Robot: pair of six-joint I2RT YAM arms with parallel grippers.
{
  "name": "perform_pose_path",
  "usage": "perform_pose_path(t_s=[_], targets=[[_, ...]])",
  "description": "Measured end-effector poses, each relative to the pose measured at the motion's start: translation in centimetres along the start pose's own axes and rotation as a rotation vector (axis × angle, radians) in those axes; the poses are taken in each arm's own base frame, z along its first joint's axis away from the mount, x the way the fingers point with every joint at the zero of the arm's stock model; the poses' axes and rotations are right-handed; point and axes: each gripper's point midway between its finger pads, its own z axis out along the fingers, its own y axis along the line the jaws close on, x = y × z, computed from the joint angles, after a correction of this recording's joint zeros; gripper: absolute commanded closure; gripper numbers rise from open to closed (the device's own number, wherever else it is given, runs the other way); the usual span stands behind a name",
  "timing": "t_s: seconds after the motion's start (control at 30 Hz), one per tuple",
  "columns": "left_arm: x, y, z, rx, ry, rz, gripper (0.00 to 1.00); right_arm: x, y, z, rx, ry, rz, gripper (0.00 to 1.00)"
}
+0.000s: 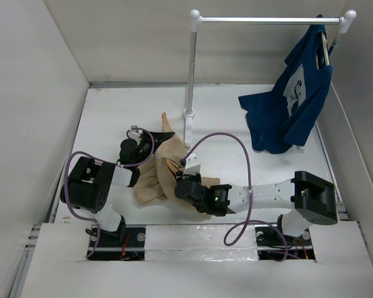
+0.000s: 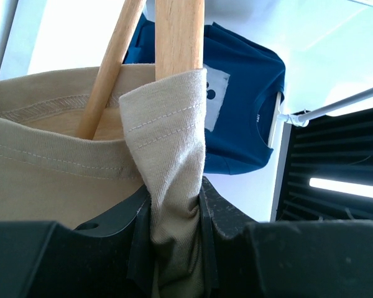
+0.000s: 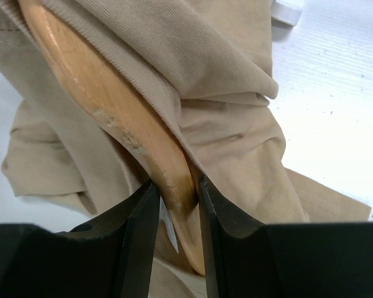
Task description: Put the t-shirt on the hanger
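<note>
Legible text: none. White print on blue shirt showed no readable letters or numbers

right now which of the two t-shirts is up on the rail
The dark blue printed t-shirt, hanging from the white rail. The tan t-shirt is bunched down on the table.

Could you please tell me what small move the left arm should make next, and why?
Probably the left gripper, shut on a fold of the t-shirt, should draw that fold a little further along the hanger. The hem only just overlaps one wooden arm, with bare wood beyond it, and the right gripper is clamped on the hanger to steady it.
</note>
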Motion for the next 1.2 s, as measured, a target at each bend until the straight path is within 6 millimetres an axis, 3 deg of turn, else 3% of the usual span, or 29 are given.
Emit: perform_pose_path(t_s=[0.2,0.43,0.6,0.77,0.8,0.9,1.0,1.1,1.17,1.2], targets=[[-0.1,0.1,0.0,0.0,-0.007,0.003,1.0,0.5,-0.2,0.8,0.027,0.002,-0.033,0.63],[-0.4,0.2,0.0,-0.01,-0.022,-0.016,1.0,0.3,-0.4,1.1,0.042,-0.004,-0.09,0.99],[-0.2,0.2,0.0,-0.007,-0.01,-0.014,0.99,0.2,-0.4,0.9,0.036,0.002,-0.096,1.0],[0.8,-0.4,0.0,0.006,0.051,0.027,0.72,-0.2,-1.3,-0.4,0.007,0.022,-0.096,1.0],[1.0,-0.5,0.1,0.013,0.059,0.056,0.63,-0.5,-1.7,-0.7,0.0,0.021,-0.086,1.0],[0.8,-0.8,-0.2,0.032,0.055,0.155,0.49,-2.4,-3.1,-1.4,-0.008,-0.008,-0.024,1.0],[1.1,-3.3,-0.9,0.104,0.033,0.295,0.41,-3.9,-4.4,-1.7,-0.015,-0.034,0.036,1.0],[1.5,-7.6,-2.4,0.208,-0.026,0.468,0.37,-4.0,-5.5,-2.0,-0.024,-0.031,0.059,1.0],[1.8,-10.1,-3.3,0.257,-0.082,0.579,0.37,-3.8,-5.8,-2.1,-0.041,-0.024,0.067,1.0],[1.9,-11.1,-3.8,0.275,-0.106,0.629,0.42,-3.8,-6.0,-2.1,-0.049,-0.023,0.073,1.0]])
